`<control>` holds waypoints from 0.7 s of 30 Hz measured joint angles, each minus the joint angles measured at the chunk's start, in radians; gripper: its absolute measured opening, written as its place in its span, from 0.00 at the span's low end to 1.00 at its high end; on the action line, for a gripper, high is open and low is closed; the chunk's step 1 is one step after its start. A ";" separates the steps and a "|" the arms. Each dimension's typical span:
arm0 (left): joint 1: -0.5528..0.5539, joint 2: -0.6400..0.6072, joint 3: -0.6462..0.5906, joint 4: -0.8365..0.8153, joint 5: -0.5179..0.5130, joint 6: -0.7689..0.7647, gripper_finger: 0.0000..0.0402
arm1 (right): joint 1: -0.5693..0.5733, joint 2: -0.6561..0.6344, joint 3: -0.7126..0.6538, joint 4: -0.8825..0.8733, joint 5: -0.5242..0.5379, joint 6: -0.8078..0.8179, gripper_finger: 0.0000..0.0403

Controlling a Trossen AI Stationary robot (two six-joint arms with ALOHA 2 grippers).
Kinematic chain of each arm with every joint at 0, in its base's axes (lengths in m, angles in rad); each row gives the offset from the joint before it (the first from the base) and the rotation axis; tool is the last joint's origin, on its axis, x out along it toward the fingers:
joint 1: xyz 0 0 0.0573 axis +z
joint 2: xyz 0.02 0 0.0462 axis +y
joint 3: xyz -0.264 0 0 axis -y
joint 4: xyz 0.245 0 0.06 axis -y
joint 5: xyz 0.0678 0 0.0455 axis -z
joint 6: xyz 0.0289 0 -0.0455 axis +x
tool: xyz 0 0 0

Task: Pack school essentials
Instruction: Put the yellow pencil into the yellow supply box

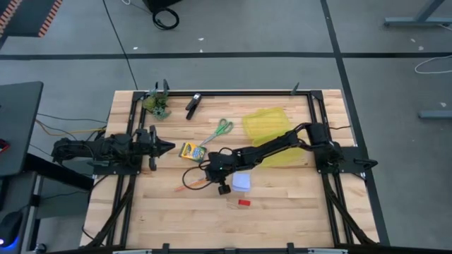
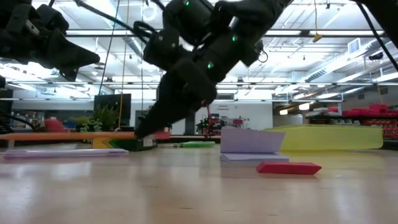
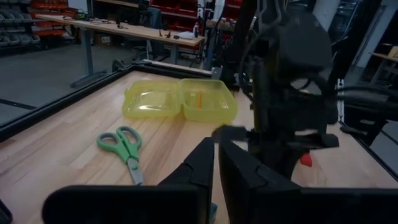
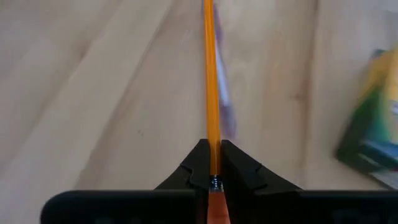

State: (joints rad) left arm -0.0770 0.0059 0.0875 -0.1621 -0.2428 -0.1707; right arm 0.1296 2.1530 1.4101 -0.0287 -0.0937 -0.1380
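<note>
Crayon box [image 4: 371, 130] and blurred pink-purple pen [image 4: 225, 106] flank jaws; right gripper [image 4: 213, 165] clamps orange pencil [image 4: 211, 81] near eraser end, shaft running ahead. Left gripper [image 3: 216, 163] near-closed, empty, apart.

A: Where's the right gripper [image 4: 212, 163]?
B: Reached out low over the table's middle, fingers pinched together.
A: And the left gripper [image 3: 216, 163]?
B: Hanging above the table's left edge, fingers apparently nearly touching; hard to tell.
</note>
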 joint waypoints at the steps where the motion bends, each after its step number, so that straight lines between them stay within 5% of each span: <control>1: 0.000 0.000 0.000 -0.001 0.000 0.000 0.09 | 0.000 -0.008 0.001 -0.006 0.000 0.000 0.08; 14: 0.000 0.000 0.000 0.000 0.000 0.000 0.07 | -0.008 -0.088 -0.009 -0.159 0.018 -0.033 0.08; 21: 0.000 0.000 0.000 0.000 0.000 0.000 0.08 | -0.030 -0.197 -0.144 -0.123 0.018 -0.024 0.08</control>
State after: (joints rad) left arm -0.0771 0.0063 0.0873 -0.1622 -0.2427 -0.1707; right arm 0.1000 1.9563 1.2657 -0.1519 -0.0752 -0.1617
